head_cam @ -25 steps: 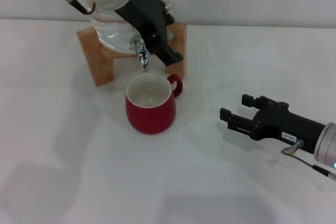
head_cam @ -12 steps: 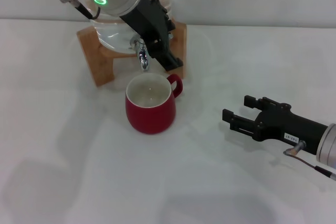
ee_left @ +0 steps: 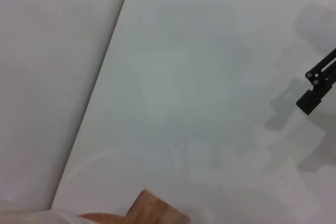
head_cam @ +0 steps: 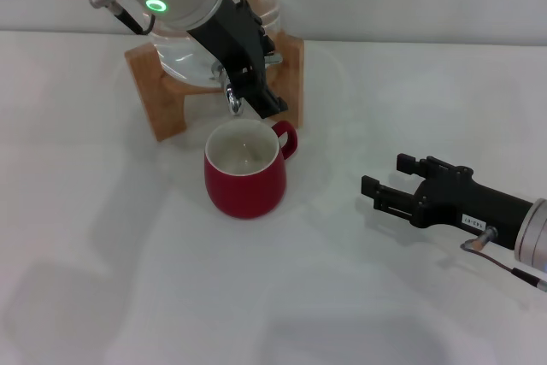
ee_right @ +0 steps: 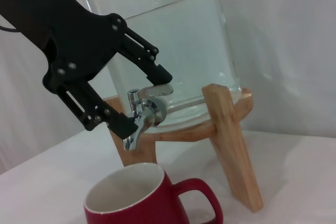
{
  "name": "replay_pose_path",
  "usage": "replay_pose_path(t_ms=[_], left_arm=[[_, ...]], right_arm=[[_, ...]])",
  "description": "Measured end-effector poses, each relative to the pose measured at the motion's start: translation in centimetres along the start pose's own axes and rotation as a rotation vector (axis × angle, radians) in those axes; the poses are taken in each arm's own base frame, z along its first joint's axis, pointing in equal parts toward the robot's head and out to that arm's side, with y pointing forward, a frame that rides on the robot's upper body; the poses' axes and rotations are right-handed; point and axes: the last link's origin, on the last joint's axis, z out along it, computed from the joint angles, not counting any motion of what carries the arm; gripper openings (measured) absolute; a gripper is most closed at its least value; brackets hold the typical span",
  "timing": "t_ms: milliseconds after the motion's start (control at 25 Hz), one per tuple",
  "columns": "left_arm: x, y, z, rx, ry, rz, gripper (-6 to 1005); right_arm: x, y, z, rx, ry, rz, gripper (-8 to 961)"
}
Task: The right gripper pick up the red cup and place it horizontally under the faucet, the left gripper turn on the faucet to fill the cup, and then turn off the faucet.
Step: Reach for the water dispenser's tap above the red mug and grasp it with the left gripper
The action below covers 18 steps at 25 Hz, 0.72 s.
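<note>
The red cup [head_cam: 245, 176] stands upright on the white counter [head_cam: 128, 279], right under the spout of the faucet [head_cam: 232, 98], so the placing step looks done. The right claw [head_cam: 390, 184] lies released and empty, low over the counter well to the right of the cup, its 2 fingers apart.

The left claw [ee_right: 140, 95] is at the faucet: the right wrist view shows its 2 fingers spread, 1 just above the flat lever [ee_right: 157, 91] and 1 below beside the spout, not clenched on either. No stream shows from the spout, and I cannot tell whether any water is in the cup. Filling and shutting off appear still ahead.

Room is tight near the tap. The clear water jar [ee_right: 173, 40] sits just behind the lever, and the legs of the wooden stand [ee_right: 233, 145] flank the spout, the nearer leg close beside the cup's handle [head_cam: 287, 138]. Elsewhere the counter around the cup lies open.
</note>
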Motion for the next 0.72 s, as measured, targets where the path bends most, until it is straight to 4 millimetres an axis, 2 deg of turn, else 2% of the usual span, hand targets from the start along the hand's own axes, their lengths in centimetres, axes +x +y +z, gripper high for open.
replay_pose_path(t_ms=[720], left_arm=[[0.97, 0.71, 0.48, -0.016, -0.014, 0.043, 880]], right_arm=[[0.29, -0.02, -0.23, 0.006, 0.003, 0.008, 768]])
